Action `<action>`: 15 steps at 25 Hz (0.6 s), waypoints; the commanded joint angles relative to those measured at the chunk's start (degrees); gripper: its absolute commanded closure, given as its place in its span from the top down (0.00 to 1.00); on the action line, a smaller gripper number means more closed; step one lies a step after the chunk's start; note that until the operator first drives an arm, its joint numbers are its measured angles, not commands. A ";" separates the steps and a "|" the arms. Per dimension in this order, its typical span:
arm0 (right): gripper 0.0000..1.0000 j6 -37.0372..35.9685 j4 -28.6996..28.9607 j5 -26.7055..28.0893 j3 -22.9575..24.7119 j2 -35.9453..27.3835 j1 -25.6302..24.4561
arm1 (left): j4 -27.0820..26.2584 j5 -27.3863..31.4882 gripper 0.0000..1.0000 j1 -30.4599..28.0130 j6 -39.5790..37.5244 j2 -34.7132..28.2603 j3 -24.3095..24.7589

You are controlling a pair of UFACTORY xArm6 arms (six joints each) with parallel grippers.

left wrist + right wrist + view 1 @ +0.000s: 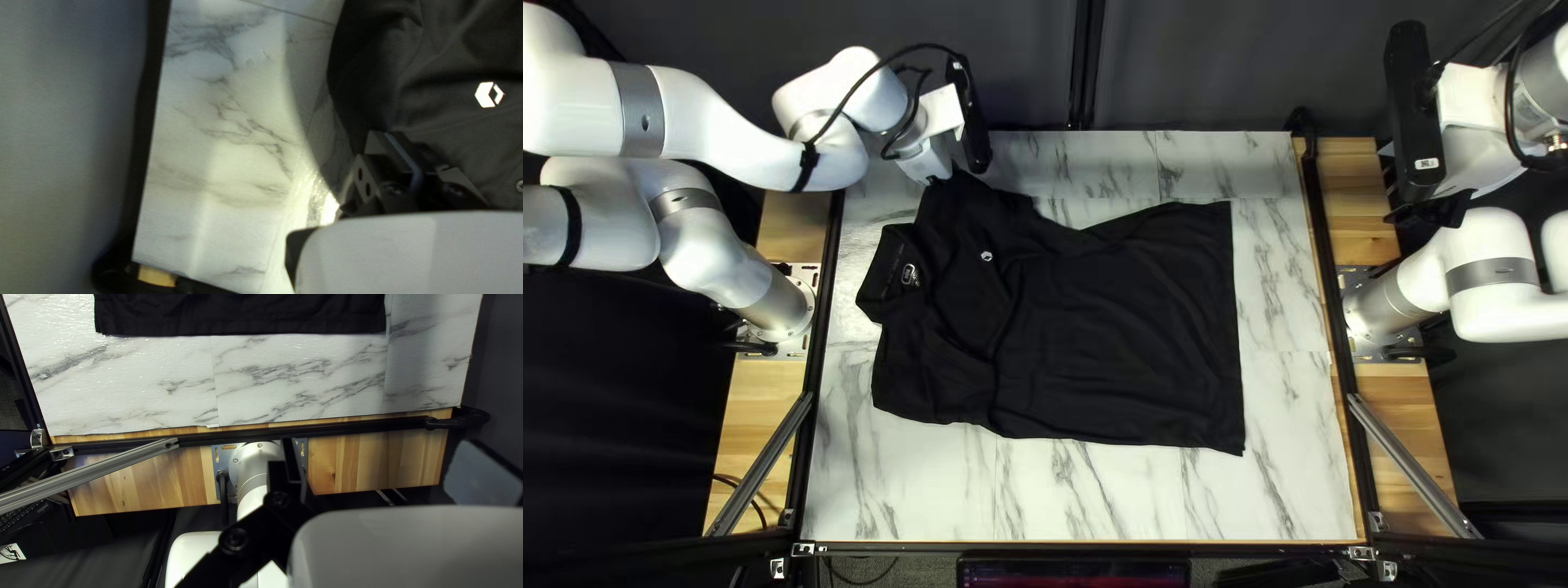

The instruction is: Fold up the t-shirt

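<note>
The black t-shirt (1111,327) lies spread on the marbled surface with its collar (891,272) toward the left side of the top left view and its hem toward the right. My left gripper (935,181) is down at the far sleeve near the collar end. In the left wrist view my left gripper (391,140) is shut on cloth of the shirt (430,98), whose edge runs to the fingertips. My right gripper (1435,209) hangs raised beyond the table's right edge; in the right wrist view my right gripper (389,463) stands open, with the shirt's hem (245,318) ahead.
The marbled tabletop (1089,495) shows around the shirt. Black rails (1334,316) and wooden strips (1410,436) flank it, with slanted metal bars (1410,463) at the near corners. In the right wrist view my right arm's base (259,457) stands below the gripper.
</note>
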 commanded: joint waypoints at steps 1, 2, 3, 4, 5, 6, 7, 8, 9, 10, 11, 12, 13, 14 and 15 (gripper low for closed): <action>1.00 0.00 0.00 0.00 0.00 0.00 0.00 | 0.18 -1.25 0.00 1.73 2.06 1.21 -0.87; 1.00 0.00 0.00 0.00 0.00 0.00 0.00 | 0.26 -1.43 0.00 1.93 2.28 1.44 -1.06; 1.00 0.00 0.00 0.00 0.00 0.00 0.00 | 0.38 -1.60 0.00 2.05 2.40 1.61 -1.20; 1.00 0.00 0.00 0.00 0.00 0.00 0.00 | 0.53 -1.69 0.00 2.12 2.46 1.70 -1.26; 1.00 0.00 0.00 0.00 0.00 0.00 0.00 | 1.07 -1.81 0.00 2.13 2.24 1.75 -1.11; 1.00 0.00 0.00 0.00 0.00 0.00 0.00 | 1.75 -1.84 0.00 2.06 1.77 1.64 -0.77; 1.00 0.00 0.00 0.00 0.00 0.00 0.00 | 2.35 -1.99 0.00 2.02 1.31 1.37 -0.17; 1.00 0.00 0.00 0.00 0.00 0.00 0.00 | 2.80 -2.07 0.00 1.99 0.87 0.86 0.59; 1.00 0.00 0.00 0.00 0.00 0.00 0.00 | 3.14 -2.14 0.00 1.96 0.51 0.58 1.06; 1.00 0.00 0.00 0.00 0.00 0.00 0.00 | 3.83 -2.09 0.00 1.84 -0.29 -0.16 2.00; 1.00 0.00 0.00 0.00 0.00 0.00 0.00 | 4.23 -1.83 0.00 1.55 -0.96 -1.01 2.71; 1.00 0.00 0.00 0.00 0.00 0.00 0.00 | 4.75 -1.35 0.00 0.97 -1.90 -2.09 3.39; 1.00 0.00 0.00 0.00 0.00 0.00 0.00 | 5.19 -0.97 0.00 0.31 -2.80 -2.87 3.81; 1.00 0.00 0.00 0.00 0.00 0.00 0.00 | 5.48 -0.66 0.00 -0.24 -3.46 -3.33 3.97; 1.00 0.00 0.00 0.00 0.00 0.00 0.00 | 6.36 0.04 0.00 -1.91 -5.31 -4.26 4.15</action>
